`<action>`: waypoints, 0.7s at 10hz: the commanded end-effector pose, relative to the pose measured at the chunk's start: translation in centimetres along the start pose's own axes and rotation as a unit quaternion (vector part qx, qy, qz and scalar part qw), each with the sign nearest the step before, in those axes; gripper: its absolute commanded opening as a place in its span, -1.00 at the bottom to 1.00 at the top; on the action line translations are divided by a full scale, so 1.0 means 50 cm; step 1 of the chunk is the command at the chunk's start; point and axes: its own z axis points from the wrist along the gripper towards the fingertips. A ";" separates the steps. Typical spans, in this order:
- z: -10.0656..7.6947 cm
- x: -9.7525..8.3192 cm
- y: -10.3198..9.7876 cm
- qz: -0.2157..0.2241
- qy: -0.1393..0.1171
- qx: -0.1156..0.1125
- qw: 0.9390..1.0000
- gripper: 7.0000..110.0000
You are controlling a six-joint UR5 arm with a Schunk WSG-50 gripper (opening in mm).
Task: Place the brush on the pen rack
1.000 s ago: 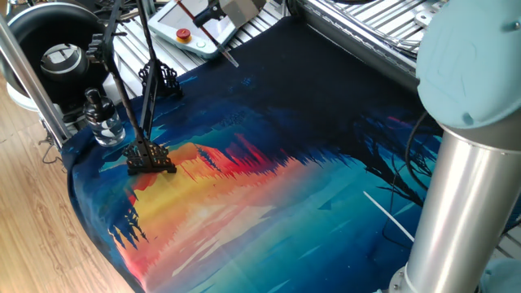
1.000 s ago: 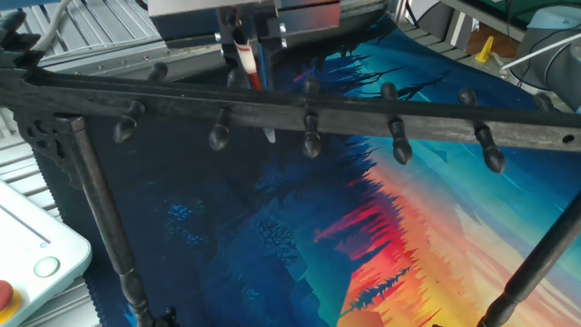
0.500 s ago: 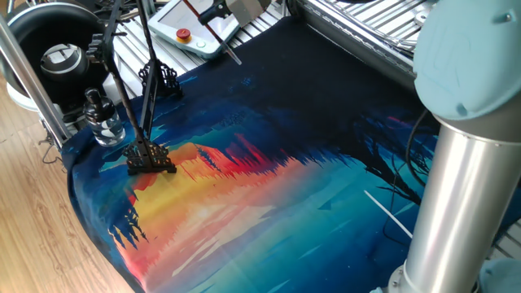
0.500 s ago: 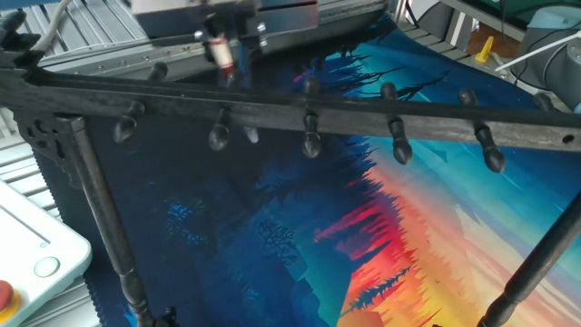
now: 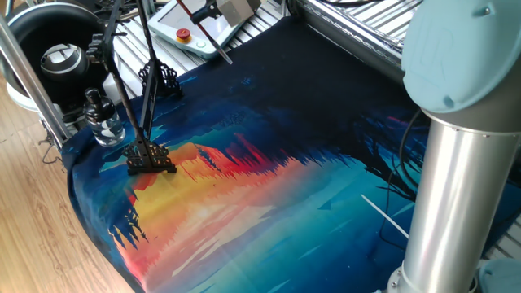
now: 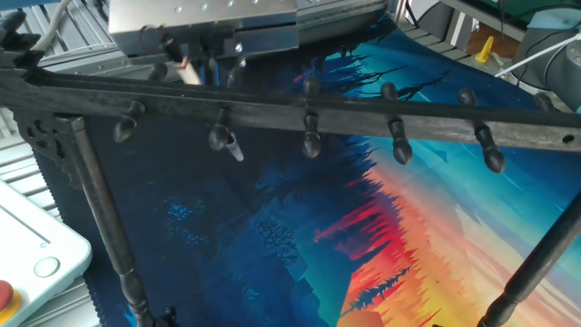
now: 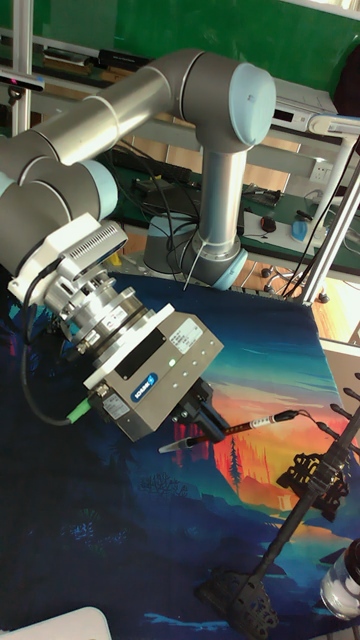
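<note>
My gripper (image 7: 207, 424) is shut on the brush (image 7: 256, 423), a thin stick with a dark shaft and a pale tip. It holds the brush in the air over the dark far part of the mat. In one fixed view the gripper (image 5: 215, 13) is at the top edge, with the brush (image 5: 221, 53) slanting down from it. The black ornate pen rack (image 5: 150, 157) stands at the mat's left edge, apart from the brush. In the other fixed view the rack's pegged top bar (image 6: 363, 116) crosses in front of the gripper (image 6: 201, 62), and the brush tip (image 6: 234, 149) shows just below the bar.
A clear glass bottle (image 5: 101, 120) with a black cap stands left of the rack. Behind the mat lie a white pendant with a red button (image 5: 189, 31) and a black round vessel (image 5: 55, 41). A long white rod (image 5: 386, 215) lies near the arm's column (image 5: 456, 203).
The gripper has carried the brush sideways, leftward in the fixed view with the pegged bar, and the brush tip now hangs lower behind the rack's top bar. The rack has not moved.
</note>
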 end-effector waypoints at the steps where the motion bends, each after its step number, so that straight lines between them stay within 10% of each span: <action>1: 0.004 -0.005 0.001 -0.001 -0.006 -0.002 1.000 -1.00; 7: 0.007 -0.008 0.028 -0.006 -0.007 -0.018 1.000 -1.00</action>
